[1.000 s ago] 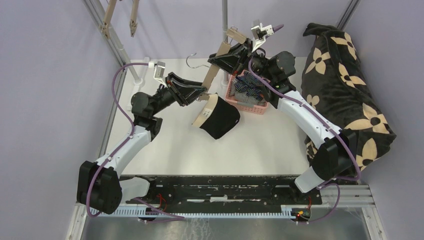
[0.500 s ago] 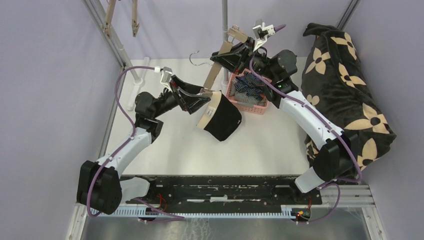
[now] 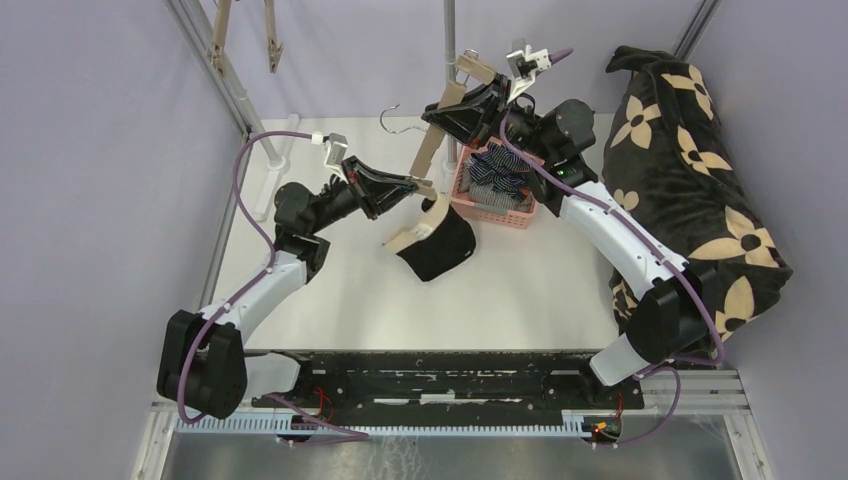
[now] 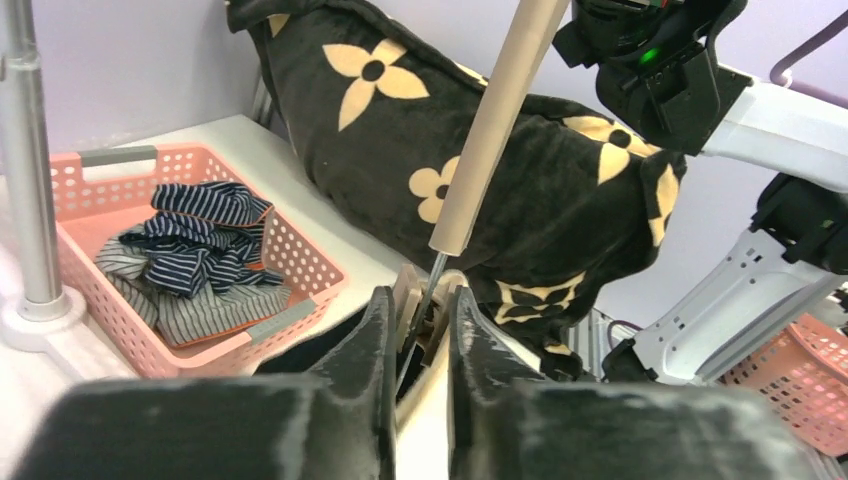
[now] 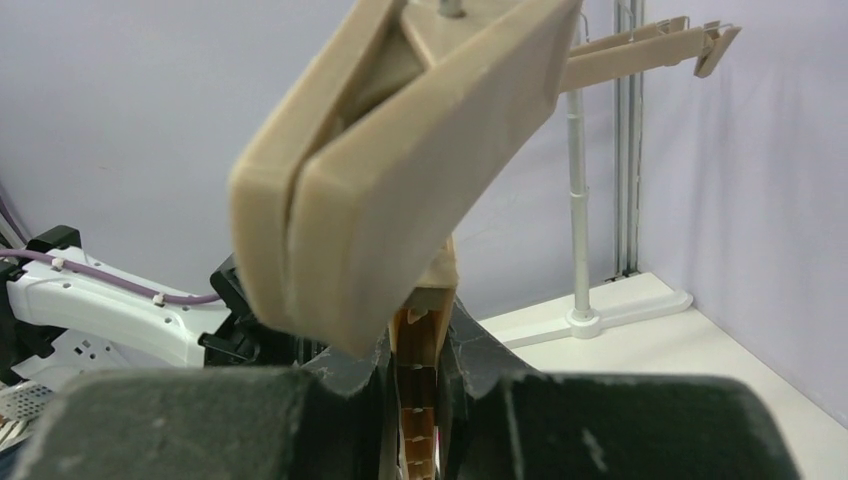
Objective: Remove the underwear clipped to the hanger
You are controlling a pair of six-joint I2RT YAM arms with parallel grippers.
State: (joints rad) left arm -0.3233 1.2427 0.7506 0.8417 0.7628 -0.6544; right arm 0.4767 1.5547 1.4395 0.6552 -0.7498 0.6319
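Black underwear (image 3: 445, 250) dangles below clip (image 4: 408, 300) left gripper (image 3: 427, 188) seemingly pinches.

Over the counter (image 3: 330, 290), the left gripper (image 3: 425, 186) has its jaws pinched on the clip (image 3: 431, 198) at the tilted hanger's (image 3: 428, 150) lower end, where black briefs (image 3: 445, 248) dangle, while the right gripper (image 3: 438, 113) clasps the hanger higher up, beside the basket (image 3: 490, 213).

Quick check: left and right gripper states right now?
Left gripper: shut on the hanger's clip.
Right gripper: shut on the hanger.
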